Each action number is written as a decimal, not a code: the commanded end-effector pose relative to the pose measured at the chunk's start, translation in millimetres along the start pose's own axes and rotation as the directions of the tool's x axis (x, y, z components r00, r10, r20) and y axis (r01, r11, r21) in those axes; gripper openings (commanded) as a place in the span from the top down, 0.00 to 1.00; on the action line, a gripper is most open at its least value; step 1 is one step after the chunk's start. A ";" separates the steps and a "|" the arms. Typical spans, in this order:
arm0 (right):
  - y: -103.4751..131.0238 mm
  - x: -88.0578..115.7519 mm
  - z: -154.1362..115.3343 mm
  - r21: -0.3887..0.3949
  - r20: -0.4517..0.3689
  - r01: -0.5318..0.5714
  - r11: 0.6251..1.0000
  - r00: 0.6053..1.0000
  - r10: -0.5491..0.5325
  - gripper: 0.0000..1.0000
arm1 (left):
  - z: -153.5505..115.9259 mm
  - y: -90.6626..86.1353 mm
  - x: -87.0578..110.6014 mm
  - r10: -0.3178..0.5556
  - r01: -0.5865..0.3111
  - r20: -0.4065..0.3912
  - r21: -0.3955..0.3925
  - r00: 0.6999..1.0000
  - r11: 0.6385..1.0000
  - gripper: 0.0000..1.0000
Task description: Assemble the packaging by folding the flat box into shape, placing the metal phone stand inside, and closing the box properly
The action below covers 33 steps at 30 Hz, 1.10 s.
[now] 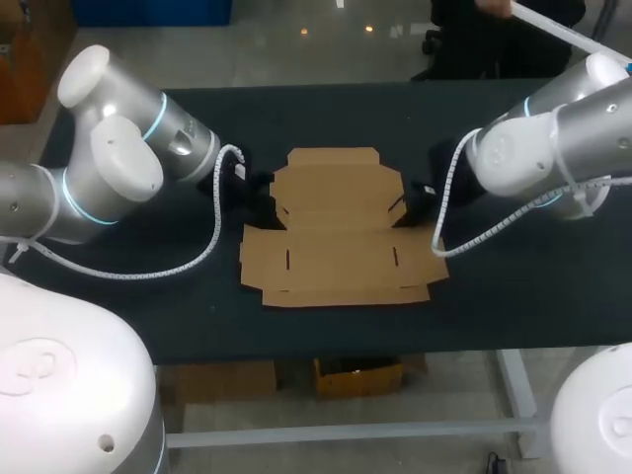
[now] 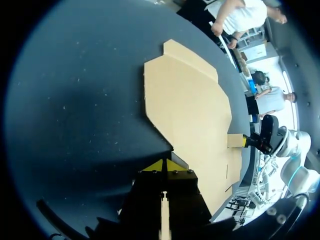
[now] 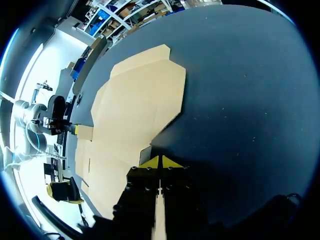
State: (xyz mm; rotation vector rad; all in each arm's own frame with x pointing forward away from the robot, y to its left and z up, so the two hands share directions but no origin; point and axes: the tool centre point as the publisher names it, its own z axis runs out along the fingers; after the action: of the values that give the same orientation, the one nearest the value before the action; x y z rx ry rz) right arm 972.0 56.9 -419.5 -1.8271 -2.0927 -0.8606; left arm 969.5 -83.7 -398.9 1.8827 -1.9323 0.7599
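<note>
The flat brown box (image 1: 336, 237) lies in the middle of the dark table (image 1: 513, 286). Its long side runs across, from one arm to the other. The small tongue part points away from the robot, and the wide part with two little slits is on the near side. The left claw (image 2: 163, 165) is at the box's left edge. Its two yellow tips are pressed together with no gap, and they hold nothing that I can see. The right claw (image 3: 160, 162) is at the box's right edge and is pressed closed the same way. A little side flap (image 2: 234, 140) stands up just beside the right claw.
</note>
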 end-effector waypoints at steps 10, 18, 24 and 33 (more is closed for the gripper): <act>-2.7 11.9 2.6 -0.003 0.078 -0.018 1.000 0.997 0.018 1.00 | -0.7 1.1 3.2 -0.016 0.016 0.040 -0.001 0.999 1.000 1.00; -3.1 12.4 3.0 -0.002 0.086 -0.021 1.000 0.996 0.021 1.00 | -0.7 1.0 3.0 -0.020 0.020 0.049 0.002 0.999 1.000 1.00; -3.0 12.9 3.7 0.000 0.096 -0.028 1.000 0.995 0.028 1.00 | -3.2 3.2 5.3 -0.025 0.024 0.063 0.014 0.998 1.000 1.00; -3.4 14.4 2.9 -0.002 0.100 -0.023 1.000 0.995 0.023 1.00 | -6.6 5.6 6.0 -0.039 0.038 0.077 0.019 0.996 0.999 1.00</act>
State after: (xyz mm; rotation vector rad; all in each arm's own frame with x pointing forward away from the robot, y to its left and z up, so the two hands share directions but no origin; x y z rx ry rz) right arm 967.9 68.9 -415.4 -1.9217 -2.1220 -0.7801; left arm 965.1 -83.9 -394.3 1.9717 -1.9309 0.7130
